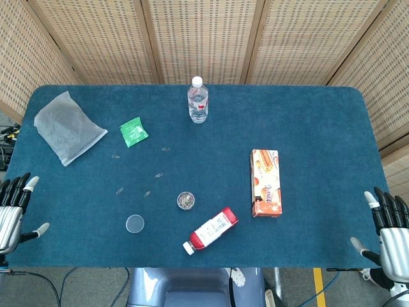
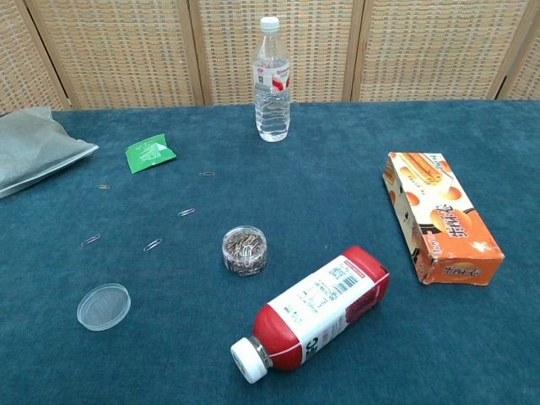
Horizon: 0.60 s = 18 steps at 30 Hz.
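Note:
My left hand (image 1: 14, 208) hovers at the table's near left edge, fingers apart, holding nothing. At the near right edge my right hand (image 1: 386, 230) is likewise spread and empty. Neither hand shows in the chest view. Between them sits a small round tub of paper clips (image 1: 185, 200) (image 2: 244, 250) with its clear lid (image 1: 135, 223) (image 2: 104, 305) lying off to the left. Several loose paper clips (image 1: 148, 193) (image 2: 153, 245) are scattered on the cloth. A red-and-white bottle (image 1: 211, 230) (image 2: 314, 312) lies on its side near the front.
An upright water bottle (image 1: 198, 101) (image 2: 272, 80) stands at the back centre. An orange biscuit box (image 1: 266, 182) (image 2: 440, 215) lies right of centre. A green packet (image 1: 133, 132) (image 2: 149, 153) and a grey bag (image 1: 67, 126) (image 2: 34, 148) lie at the back left of the blue table (image 1: 307, 128).

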Tool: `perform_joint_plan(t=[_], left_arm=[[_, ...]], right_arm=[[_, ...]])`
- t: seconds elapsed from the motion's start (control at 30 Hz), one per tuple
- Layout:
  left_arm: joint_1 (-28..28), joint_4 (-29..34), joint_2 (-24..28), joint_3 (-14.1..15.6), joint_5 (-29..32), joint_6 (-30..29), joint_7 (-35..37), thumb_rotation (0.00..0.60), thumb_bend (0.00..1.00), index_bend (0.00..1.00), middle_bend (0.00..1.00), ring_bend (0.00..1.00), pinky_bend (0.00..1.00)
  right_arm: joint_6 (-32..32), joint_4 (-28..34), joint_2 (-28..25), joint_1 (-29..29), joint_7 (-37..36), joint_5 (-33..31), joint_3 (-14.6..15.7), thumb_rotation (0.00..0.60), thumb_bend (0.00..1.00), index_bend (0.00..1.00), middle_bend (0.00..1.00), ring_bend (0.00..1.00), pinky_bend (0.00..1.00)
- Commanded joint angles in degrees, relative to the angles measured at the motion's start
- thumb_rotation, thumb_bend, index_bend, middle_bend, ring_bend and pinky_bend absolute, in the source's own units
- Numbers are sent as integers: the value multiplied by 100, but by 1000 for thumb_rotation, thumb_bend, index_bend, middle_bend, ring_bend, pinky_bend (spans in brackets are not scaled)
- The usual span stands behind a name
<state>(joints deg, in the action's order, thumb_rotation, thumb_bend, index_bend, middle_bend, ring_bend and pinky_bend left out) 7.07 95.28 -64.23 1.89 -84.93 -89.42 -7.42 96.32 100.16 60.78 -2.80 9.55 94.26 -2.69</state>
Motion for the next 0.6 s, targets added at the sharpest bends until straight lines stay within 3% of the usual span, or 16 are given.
perform_joint_plan(t=[0.03, 0.23, 0.37, 0.47, 0.6], left_arm=[[-2, 20, 17, -9, 2, 60, -1, 600, 0, 0, 0, 0, 0], [68, 23, -7, -58, 16, 271, -12, 600, 0, 0, 0, 0, 0], [547, -109, -144, -206, -281, 779, 65, 600, 0, 7, 0, 0, 0], [1083, -484, -351, -331, -519, 1390, 106, 600, 0, 103, 0, 0, 0], [1861, -728, -637, -569, -310, 2562, 244, 600, 78, 244, 0, 0, 0]], right_arm=[[20, 8, 10, -11, 23, 25, 4, 600, 0, 0, 0, 0, 0], [-12, 18, -4, -8, -44, 38, 24, 600, 0, 0, 0, 0, 0], [-46, 24, -29, 10, -161, 23, 19, 600, 0, 0, 0, 0, 0], [-68, 8, -39, 33, -219, -3, -6, 600, 0, 0, 0, 0, 0], [-97, -3, -37, 47, -193, -107, -55, 600, 0, 0, 0, 0, 0]])
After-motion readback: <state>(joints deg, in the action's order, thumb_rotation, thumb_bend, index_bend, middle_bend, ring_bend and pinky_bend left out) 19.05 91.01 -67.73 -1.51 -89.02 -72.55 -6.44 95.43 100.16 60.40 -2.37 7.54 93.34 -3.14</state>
